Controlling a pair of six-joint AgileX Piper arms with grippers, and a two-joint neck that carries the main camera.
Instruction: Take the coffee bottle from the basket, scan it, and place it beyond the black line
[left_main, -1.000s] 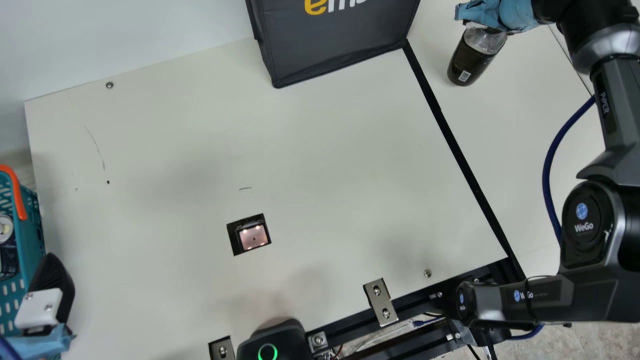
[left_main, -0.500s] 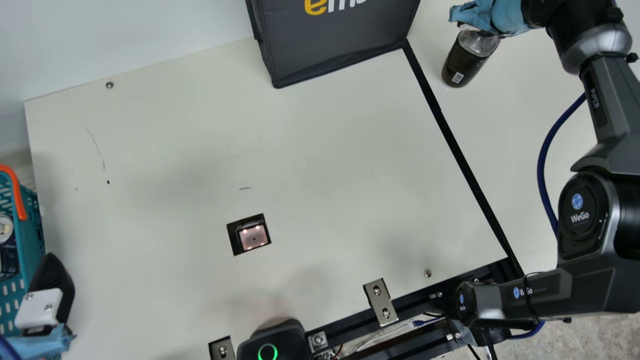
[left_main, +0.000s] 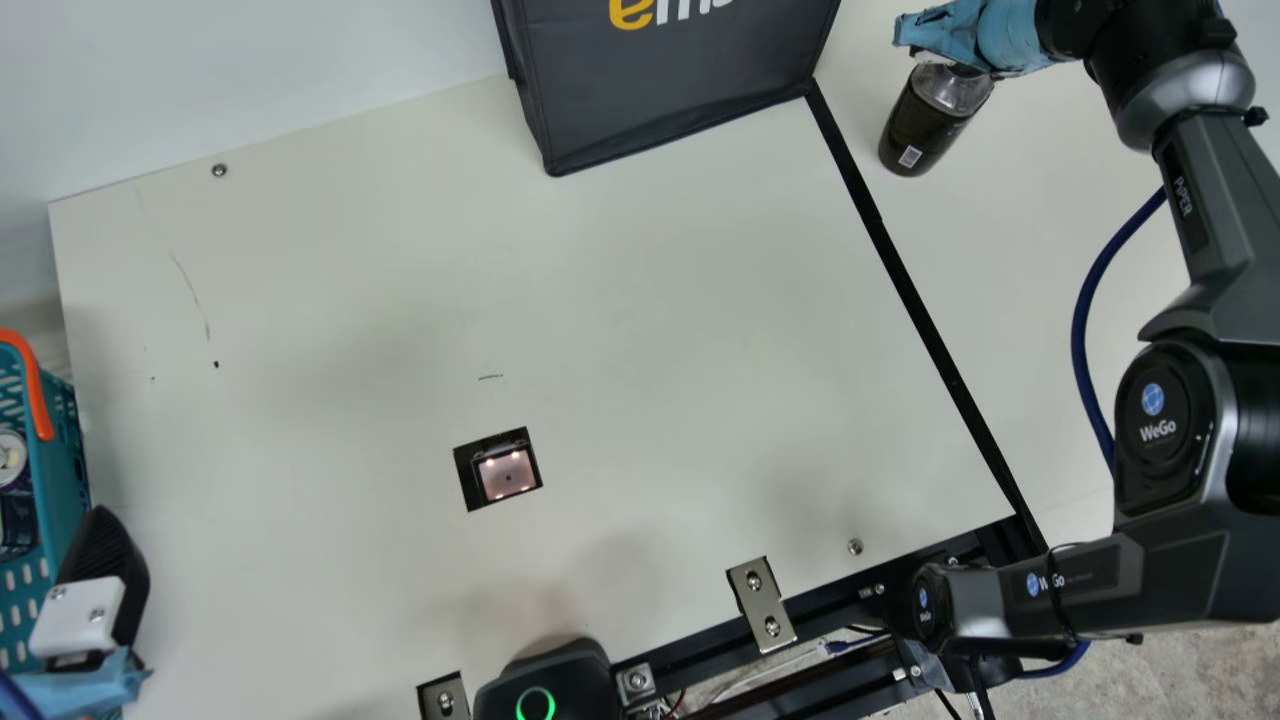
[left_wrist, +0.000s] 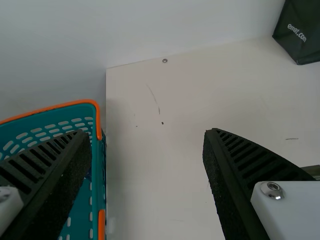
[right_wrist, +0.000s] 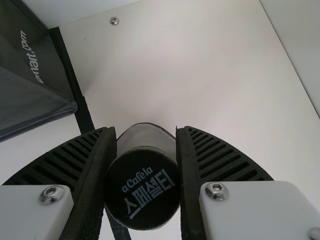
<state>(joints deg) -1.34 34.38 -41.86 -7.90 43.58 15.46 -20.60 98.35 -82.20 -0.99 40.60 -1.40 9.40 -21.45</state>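
Note:
At the upper right of the main view my right gripper, wrapped in blue tape, holds the dark coffee bottle by its top, to the right of the black line. Whether its base touches the table I cannot tell. The right wrist view has the black cap squeezed between both fingers of the right gripper. My left gripper is at the lower left, beside the teal basket. In the left wrist view the left gripper is open, its fingers apart over the basket's side and bare table.
A dark fabric bag stands at the back, its corner beside the black line. The square scanner window is set in the table left of centre. A black device with a green ring sits at the front edge. Other items lie in the basket.
My right gripper and the bottle have shifted together a little to the left in the main view, towards the black line. The left arm has kept still.

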